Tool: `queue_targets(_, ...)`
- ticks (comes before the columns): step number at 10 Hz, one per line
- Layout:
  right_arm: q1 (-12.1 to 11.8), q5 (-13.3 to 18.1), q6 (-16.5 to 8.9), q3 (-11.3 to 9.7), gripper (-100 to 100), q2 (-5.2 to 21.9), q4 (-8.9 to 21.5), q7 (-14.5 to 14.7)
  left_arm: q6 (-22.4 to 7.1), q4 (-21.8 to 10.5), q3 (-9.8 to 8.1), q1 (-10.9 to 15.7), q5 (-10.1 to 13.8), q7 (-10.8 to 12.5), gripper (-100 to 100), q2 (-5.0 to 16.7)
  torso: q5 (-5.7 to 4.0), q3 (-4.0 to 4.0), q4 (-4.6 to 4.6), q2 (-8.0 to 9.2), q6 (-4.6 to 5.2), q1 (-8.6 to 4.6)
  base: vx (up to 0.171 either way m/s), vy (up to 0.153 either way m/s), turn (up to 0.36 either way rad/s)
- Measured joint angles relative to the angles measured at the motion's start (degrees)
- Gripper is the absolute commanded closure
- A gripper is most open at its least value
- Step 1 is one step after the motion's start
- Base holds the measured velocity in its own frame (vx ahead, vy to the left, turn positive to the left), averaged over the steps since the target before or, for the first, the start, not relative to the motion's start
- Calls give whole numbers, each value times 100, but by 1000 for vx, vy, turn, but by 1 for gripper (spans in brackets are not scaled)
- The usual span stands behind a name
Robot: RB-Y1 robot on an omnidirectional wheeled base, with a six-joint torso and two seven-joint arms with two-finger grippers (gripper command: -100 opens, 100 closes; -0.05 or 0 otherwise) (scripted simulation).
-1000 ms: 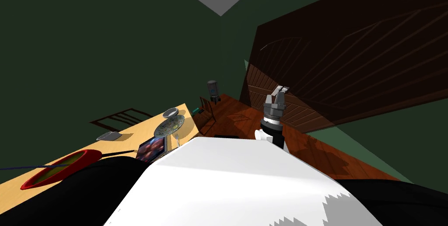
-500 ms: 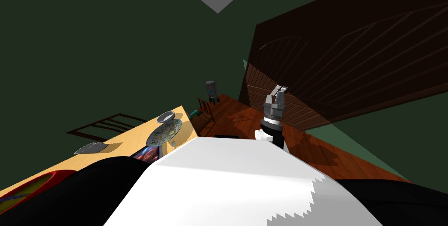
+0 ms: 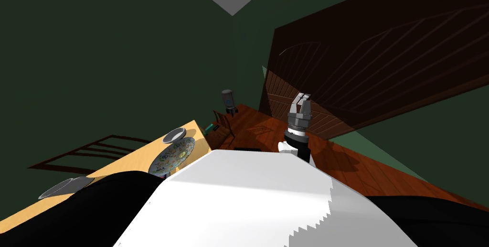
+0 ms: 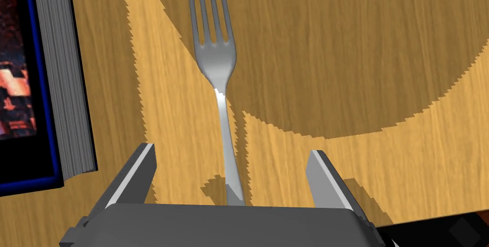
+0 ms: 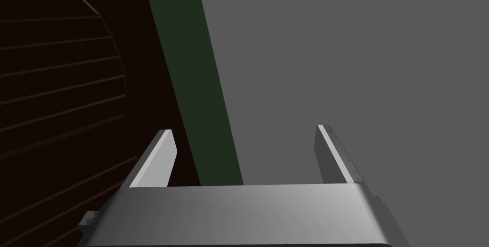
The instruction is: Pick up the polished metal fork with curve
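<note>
1. our table [image 4: 363,172] is light wood with the grain showing, and there's a big round shadow across it.
2. the shiny metal fork [image 4: 217,62] lies right on the wood, tines inside that shadow.
3. a thick book [image 4: 57,67] with a blue-edged cover lies near the fork, not touching it.
4. head view, by the table's far corner: a patterned plate [image 3: 171,156], with a small grey bowl [image 3: 174,135] just beyond it.
5. another grey dish [image 3: 64,187] sits well apart from those two, along the far edge.

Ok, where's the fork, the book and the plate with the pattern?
fork [image 4: 216,62]: left wrist view, on its head just below the tines.
book [image 4: 59,81]: left wrist view, on its grey page edges.
patterned plate [image 3: 172,156]: head view, on the middle of its face.
</note>
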State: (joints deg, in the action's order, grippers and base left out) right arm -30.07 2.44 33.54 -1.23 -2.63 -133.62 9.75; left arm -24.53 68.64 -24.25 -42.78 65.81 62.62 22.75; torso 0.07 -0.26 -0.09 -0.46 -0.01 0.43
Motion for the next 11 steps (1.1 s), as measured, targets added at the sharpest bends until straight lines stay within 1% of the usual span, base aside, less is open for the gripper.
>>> queue_targets(1, 0, 0, 0, 0, 0, 0, 0, 0, -88, -105, -23, -63, 153, 99, -100, 85, -1, -2, -1, -3, -1, 0, 106, 117, -102)
queue_targets(2, 0, 0, 0, 0, 0, 0, 0, 0, -164, -159, -36, -109, 185, 245, -100, 114, 0, 3, 1, 7, -1, -3, 84, 83, -88)
queue_targets(3, 0, 0, 0, 0, 0, 0, 0, 0, -204, -306, -40, -100, 316, 285, -100, 165, -2, 8, 3, 14, -2, -15, 79, 66, -70)
queue_targets(4, 0, 0, 0, 0, 0, -1, 0, 0, -241, -350, -44, -140, 354, 357, -100, 182, -4, 10, 3, 19, -3, -23, 33, 31, -14)
queue_targets(5, 1, 0, 0, -1, 0, -1, 0, 0, -250, -351, -45, -144, 354, 381, 0, 183, -7, 17, 6, 32, -4, -37, 7, 7, 0)
queue_targets(6, 1, 0, 0, -1, 0, -1, 0, 0, -249, -351, -45, -143, 354, 379, -100, 184, -9, 24, 8, 43, -4, -47, 7, 52, 49)
queue_targets(8, 1, 0, 0, 0, 0, -1, 0, 0, -146, -484, -6, 49, 171, 364, -100, 37, -4, 25, 9, 45, -4, -22, 16, 91, 37)
queue_targets(9, 1, 0, 0, 0, 0, -1, 0, 0, -90, -597, 4, 138, 188, 261, -100, -19, -3, 24, 9, 42, -4, -18, 12, 38, -1)
queue_targets(10, 1, 0, 0, -1, 0, -1, 0, 0, -77, -610, 5, 146, 193, 231, 100, -24, -6, 25, 9, 45, -4, -35, 2, 8, -3)
queue_targets(11, 1, 0, 0, -1, 0, -1, 0, 0, -78, -608, 5, 146, 192, 234, 100, -23, -9, 27, 10, 49, -4, -47, 0, 0, 0)
